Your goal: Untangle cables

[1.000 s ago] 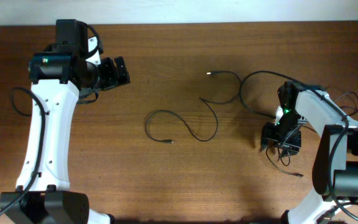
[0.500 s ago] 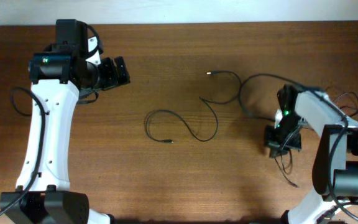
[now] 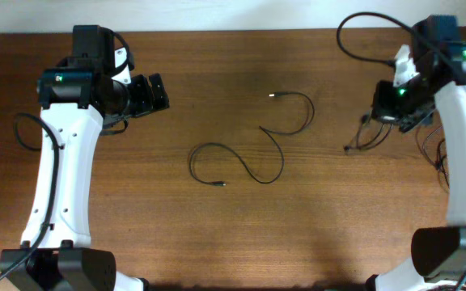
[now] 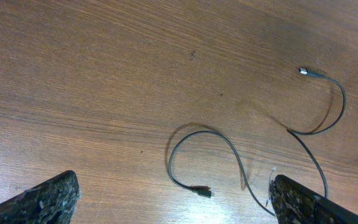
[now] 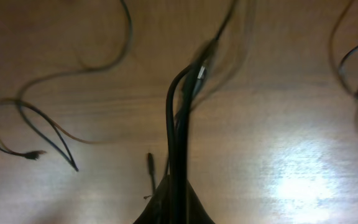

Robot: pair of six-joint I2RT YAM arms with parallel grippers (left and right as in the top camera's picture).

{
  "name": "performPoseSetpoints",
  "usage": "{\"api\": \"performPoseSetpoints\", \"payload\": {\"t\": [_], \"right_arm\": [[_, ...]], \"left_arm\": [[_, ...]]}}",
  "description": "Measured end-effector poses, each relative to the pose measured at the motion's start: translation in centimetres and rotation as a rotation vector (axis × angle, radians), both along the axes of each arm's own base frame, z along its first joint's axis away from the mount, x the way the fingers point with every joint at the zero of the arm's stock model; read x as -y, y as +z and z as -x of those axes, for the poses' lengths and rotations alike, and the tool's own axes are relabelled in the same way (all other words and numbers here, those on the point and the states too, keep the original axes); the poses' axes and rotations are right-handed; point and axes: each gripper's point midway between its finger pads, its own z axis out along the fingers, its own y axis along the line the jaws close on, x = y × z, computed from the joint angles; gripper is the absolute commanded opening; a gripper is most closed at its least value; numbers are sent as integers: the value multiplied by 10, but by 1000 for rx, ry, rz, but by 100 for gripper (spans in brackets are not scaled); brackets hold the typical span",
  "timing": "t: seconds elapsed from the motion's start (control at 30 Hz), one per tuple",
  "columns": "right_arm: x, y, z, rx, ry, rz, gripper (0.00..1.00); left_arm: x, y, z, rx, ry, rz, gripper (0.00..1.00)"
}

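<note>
Hovering over the table (image 3: 217,242), the left gripper (image 3: 158,91) gapes wide and empty while the right gripper (image 5: 171,194), at the right edge, is clamped shut on a pinch of cables (image 5: 171,124), apparently lifting them clear; next comes their release. One loose cable (image 4: 197,132) lies mid-table, well apart from both.

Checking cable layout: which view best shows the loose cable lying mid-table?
Overhead: the loose cable shows whole, from silver tip to dark plug. The left wrist view shows both ends too, but the bottom edge cuts off its lower bend. The right wrist view is blurred; I cannot tell it there.
</note>
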Motion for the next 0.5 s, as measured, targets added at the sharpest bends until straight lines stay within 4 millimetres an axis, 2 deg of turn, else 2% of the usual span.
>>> {"api": "performPoseSetpoints", "payload": {"t": [0.1, 0.17, 0.27, 0.4, 0.5], "right_arm": [[2, 34, -12, 120, 3, 17, 4], [15, 55, -19, 199, -21, 90, 4], [39, 71, -23, 258, -76, 222, 4], [76, 76, -21, 252, -170, 377, 4], [116, 74, -15, 220, -299, 454, 4]], "left_arm": [[0, 0, 0, 0, 0, 0, 99], [0, 0, 0, 0, 0, 0, 99], [0, 0, 0, 0, 0, 0, 99], [0, 0, 0, 0, 0, 0, 99], [0, 0, 0, 0, 0, 0, 99]]}}
